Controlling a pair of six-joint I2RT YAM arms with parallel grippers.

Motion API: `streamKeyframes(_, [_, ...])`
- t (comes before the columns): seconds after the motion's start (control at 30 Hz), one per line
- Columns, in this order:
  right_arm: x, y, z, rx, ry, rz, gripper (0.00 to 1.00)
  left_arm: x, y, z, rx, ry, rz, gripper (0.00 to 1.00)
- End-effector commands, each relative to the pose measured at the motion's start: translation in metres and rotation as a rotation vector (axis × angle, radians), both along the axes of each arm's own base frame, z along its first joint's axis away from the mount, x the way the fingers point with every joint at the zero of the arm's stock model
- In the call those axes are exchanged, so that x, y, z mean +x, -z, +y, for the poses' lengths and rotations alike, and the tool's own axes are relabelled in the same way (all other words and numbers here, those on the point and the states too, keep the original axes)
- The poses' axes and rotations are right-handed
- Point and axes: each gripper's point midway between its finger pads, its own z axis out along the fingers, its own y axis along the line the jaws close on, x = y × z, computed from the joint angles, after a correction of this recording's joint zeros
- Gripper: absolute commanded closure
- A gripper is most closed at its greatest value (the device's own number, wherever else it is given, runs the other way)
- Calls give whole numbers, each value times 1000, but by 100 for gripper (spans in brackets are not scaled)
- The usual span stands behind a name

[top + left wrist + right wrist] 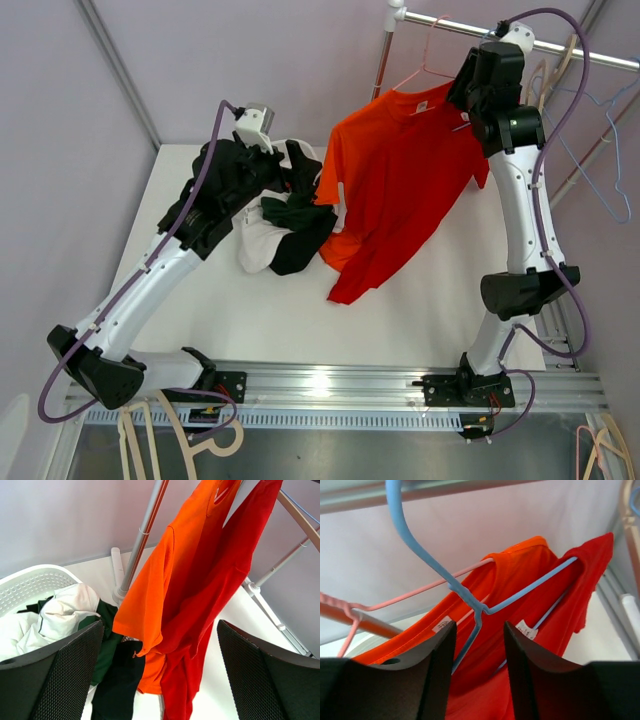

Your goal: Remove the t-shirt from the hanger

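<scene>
- Right pincer (479, 630), its jaws parted, straddles the twisted neck of the blue hanger (470, 597) without clamping it.
- Just beyond, the red t-shirt (520, 570) hangs on that hanger under the rail (450, 22).
- Left pincer (160, 625) gapes wide, with the t-shirt hanging ahead of it, apart.

White table (290, 325) bears a basket (31, 578) of clothes (283, 228).
</scene>
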Motion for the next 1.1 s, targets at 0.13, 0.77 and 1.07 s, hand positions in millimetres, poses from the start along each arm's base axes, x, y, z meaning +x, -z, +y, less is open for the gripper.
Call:
streamKeyframes(0.13, [-4, -12, -16, -90, 97, -20, 72, 3, -7, -2, 4, -2, -38, 1])
streamKeyframes(0.77, [-27, -78, -16, -214, 129, -187, 100, -27, -21, -43, 75, 167, -144, 0])
streamKeyframes(1.07, [-74, -108, -16, -176, 103, -267, 100, -73, -39, -89, 183, 235, -369, 0])
